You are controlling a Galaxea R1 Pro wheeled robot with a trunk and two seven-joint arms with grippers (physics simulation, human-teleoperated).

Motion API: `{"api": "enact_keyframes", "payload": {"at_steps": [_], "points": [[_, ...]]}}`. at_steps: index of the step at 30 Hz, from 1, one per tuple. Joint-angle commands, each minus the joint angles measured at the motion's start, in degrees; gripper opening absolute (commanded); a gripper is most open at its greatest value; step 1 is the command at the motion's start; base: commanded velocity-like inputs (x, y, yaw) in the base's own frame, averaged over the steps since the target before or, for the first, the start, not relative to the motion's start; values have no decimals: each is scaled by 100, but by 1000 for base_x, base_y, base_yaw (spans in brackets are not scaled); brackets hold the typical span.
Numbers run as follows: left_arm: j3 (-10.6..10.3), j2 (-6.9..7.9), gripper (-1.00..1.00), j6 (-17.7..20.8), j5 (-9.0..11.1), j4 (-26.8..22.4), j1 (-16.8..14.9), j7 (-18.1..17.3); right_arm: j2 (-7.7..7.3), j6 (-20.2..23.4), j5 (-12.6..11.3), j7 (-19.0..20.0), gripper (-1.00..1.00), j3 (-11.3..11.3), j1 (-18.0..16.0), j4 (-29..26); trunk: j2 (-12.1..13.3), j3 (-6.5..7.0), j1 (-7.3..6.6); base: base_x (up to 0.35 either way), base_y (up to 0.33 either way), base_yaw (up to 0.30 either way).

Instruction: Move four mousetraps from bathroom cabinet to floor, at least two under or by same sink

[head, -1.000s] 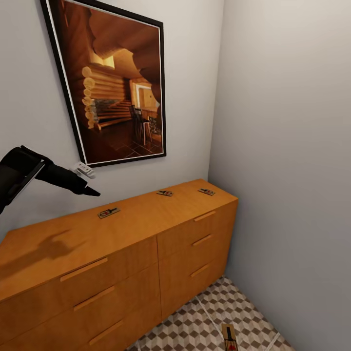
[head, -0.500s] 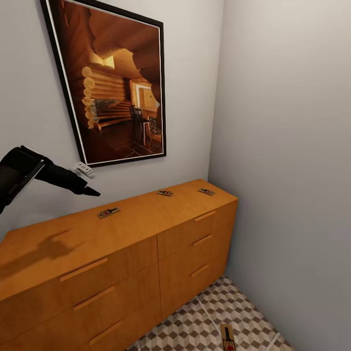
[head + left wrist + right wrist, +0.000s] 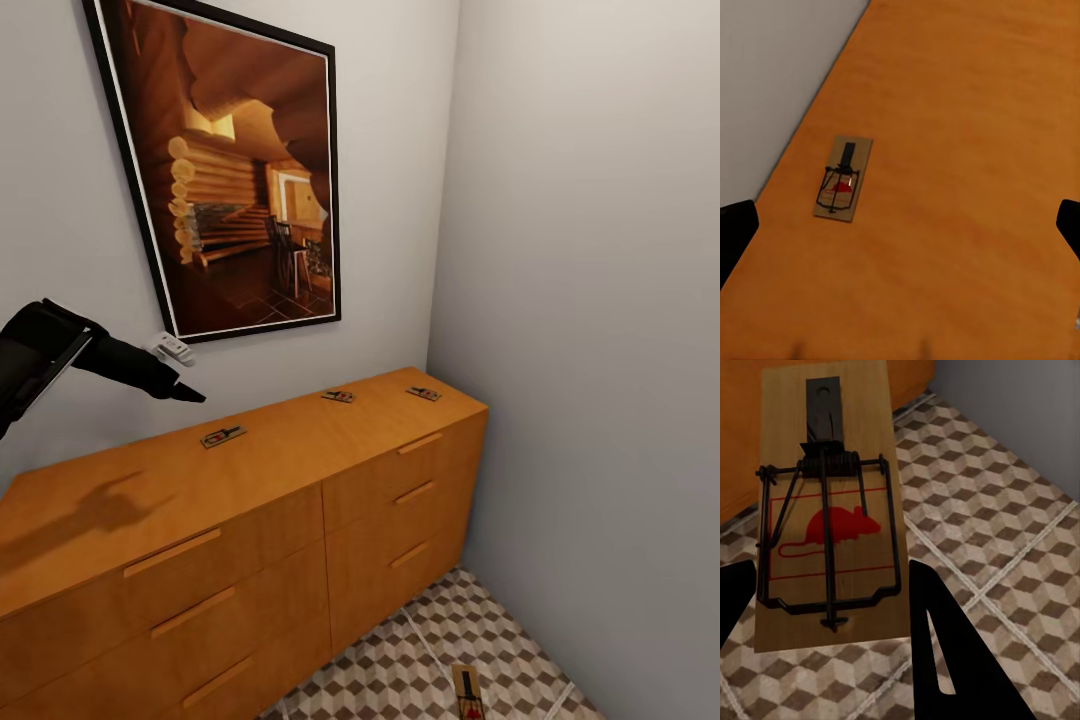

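In a narrow corner of grey-white walls, the orange-brown cabinet [image 3: 250, 520] stands against the wall under a framed picture of a log interior [image 3: 235, 170], with the cube-patterned bathroom floor [image 3: 400, 670] showing at its foot. Three mousetraps lie flat on the cabinet top, well apart in a row along the back edge: the nearest mousetrap [image 3: 223, 436], the middle mousetrap [image 3: 338, 396] and the far mousetrap [image 3: 424, 393] close to the cabinet's end by the side wall. The nearest one lies with its long axis roughly along the cabinet's length; in the left wrist view [image 3: 844, 178] its black end points up the cabinet's length and it sits just beside the wall edge. The left claw [image 3: 185, 393] hovers above the cabinet top, short of that trap and apart from it; its fingers [image 3: 736, 229] are spread wide and released, with the trap between them but nearer one finger. A fourth mousetrap [image 3: 469, 692] appears above the floor tiles in front of the cabinet, its long axis running away from the camera, the red spot toward the near end. In the right wrist view this trap [image 3: 832, 502] lies between the dark fingers [image 3: 945, 652] of the right claw [image 3: 825, 607]; whether they clench it cannot be told.
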Motion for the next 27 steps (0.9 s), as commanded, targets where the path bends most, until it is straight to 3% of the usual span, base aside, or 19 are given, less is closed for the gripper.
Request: {"api": "enact_keyframes", "payload": {"at_steps": [1, 27], "points": [[-12, 5, 100, 37, -8, -2, -8, -21, 3, -16, 26, -34, -100, -29, -4, 4, -4, -7, 0, 0, 0, 0], [-12, 104, 100, -33, -25, 526, 1, -6, -15, -16, 26, -42, -100, -38, -4, 2, -4, -7, 0, 0, 0, 0]]}}
